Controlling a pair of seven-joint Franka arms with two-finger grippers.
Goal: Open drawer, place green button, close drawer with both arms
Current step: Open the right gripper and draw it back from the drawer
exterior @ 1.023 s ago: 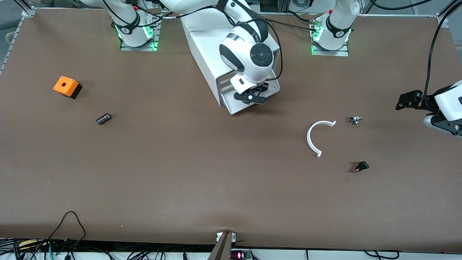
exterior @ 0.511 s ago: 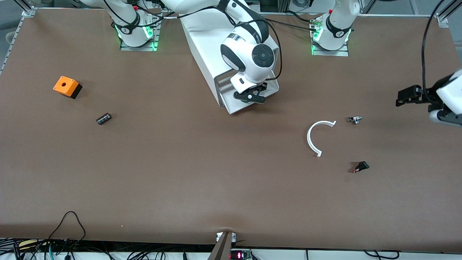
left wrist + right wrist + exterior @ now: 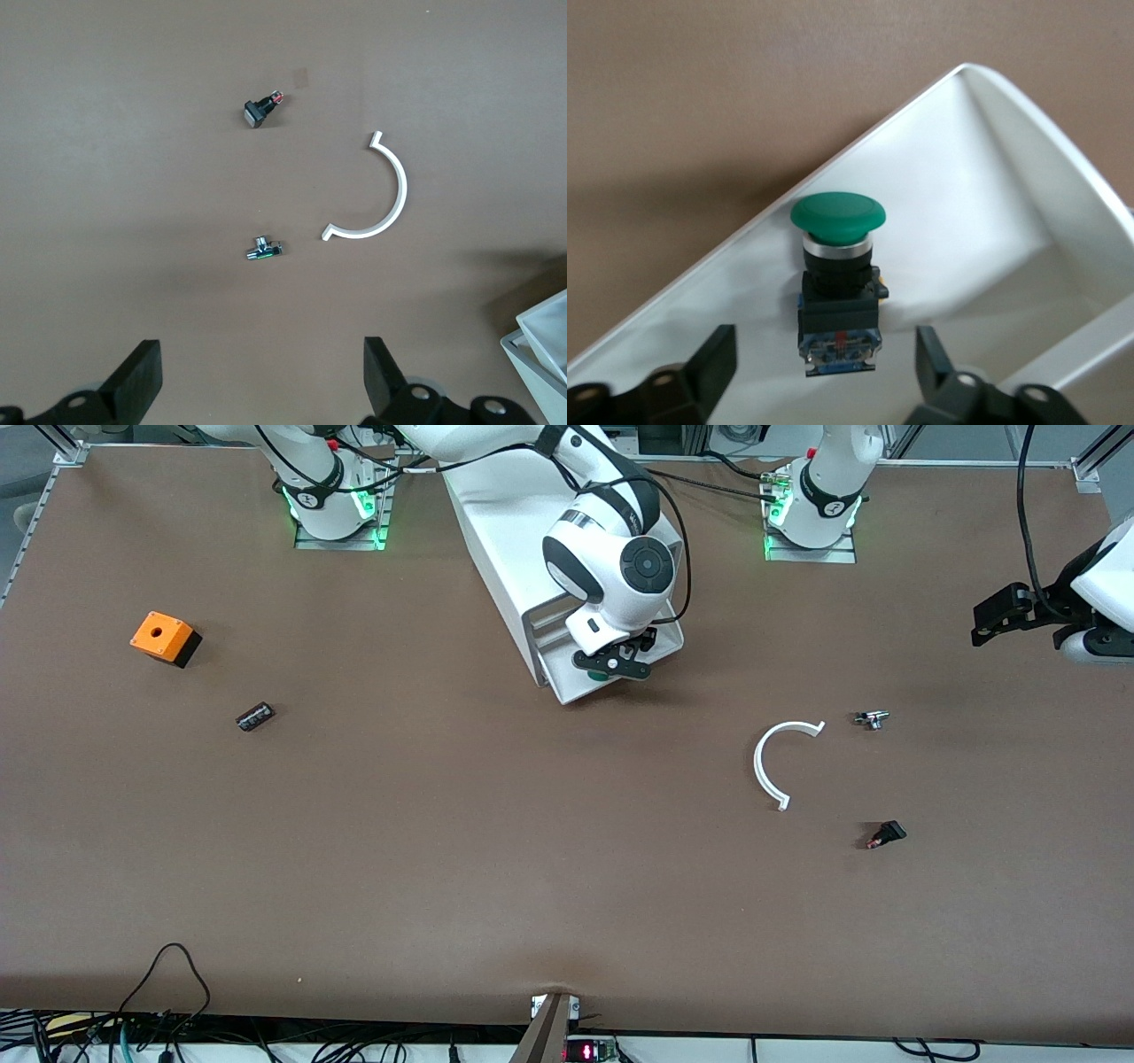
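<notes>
The button (image 3: 837, 279) lies in the pulled-out drawer (image 3: 567, 677), at six o'clock of the white cabinet (image 3: 505, 522). Directly above it, the right gripper (image 3: 611, 662) has its fingers spread, holding nothing. So placing looks done; next, I judge, that arm must lift clear before the drawer is pushed shut. The left gripper (image 3: 1001, 615), fingers apart and empty, waits over the table's end. Only the right wrist view shows the button clear of both fingers (image 3: 709, 363).

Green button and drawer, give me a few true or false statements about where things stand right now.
1. The green button lies in the open drawer. True.
2. The right gripper is shut on the button. False: its fingers stand open on either side of it.
3. The left gripper is over the drawer. False: it hangs open toward the left arm's end of the table.
4. The orange box sits on the table. True.
</notes>
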